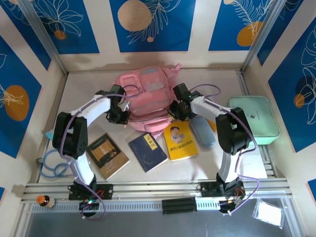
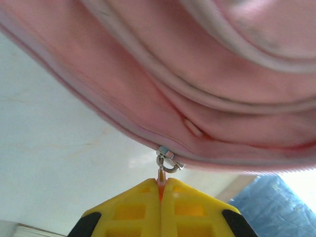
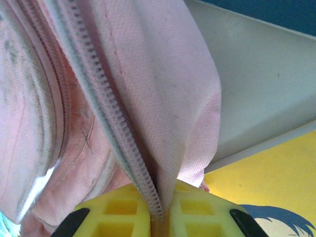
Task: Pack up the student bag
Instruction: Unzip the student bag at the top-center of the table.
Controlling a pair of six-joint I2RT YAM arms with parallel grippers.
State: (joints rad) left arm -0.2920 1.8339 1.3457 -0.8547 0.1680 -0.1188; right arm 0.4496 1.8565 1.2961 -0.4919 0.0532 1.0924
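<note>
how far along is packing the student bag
Nothing looks packed yet. In hand: left fingers pinch the zip pull, right fingers clamp the zip edge of the student bag. Left: open it, then load the brown book, navy book and yellow book lying beside it.

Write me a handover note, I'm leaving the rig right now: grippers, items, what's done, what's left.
Left gripper: shut on the zip pull of the student bag.
Right gripper: shut on the bag's zip edge.
Bag lies at the back of the table; brown book, navy book, yellow book and blue-grey case lie in front, unpacked.
Done: both grips set. Left: probably work the zip, then pack.
</note>
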